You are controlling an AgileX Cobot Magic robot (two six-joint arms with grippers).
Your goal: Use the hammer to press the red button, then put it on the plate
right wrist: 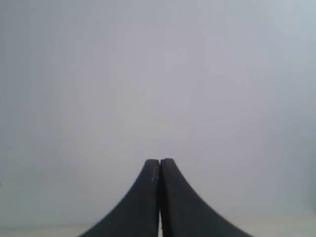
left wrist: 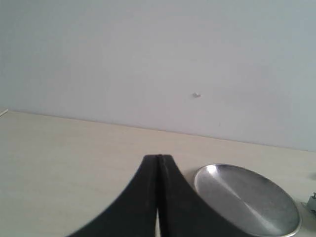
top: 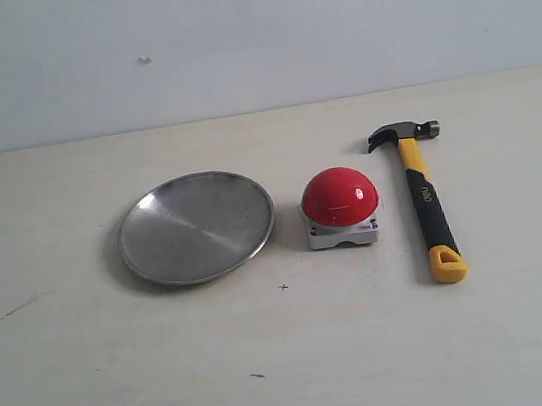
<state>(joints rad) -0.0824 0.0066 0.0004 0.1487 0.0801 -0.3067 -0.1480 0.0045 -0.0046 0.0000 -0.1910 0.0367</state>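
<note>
Small claw hammer (top: 425,204), dark head, yellow neck, black handle: lies flat right of the glossy red dome button (top: 340,196), long axis running away from the exterior camera, head farthest. Grippers: left gripper (left wrist: 159,160) and right gripper (right wrist: 159,163) both pressed together, empty; right arm judged nearer.

The only writing was a short run of pale letters on the black handle of the hammer (top: 424,200), too small and blurred to read. No other text showed anywhere.
</note>
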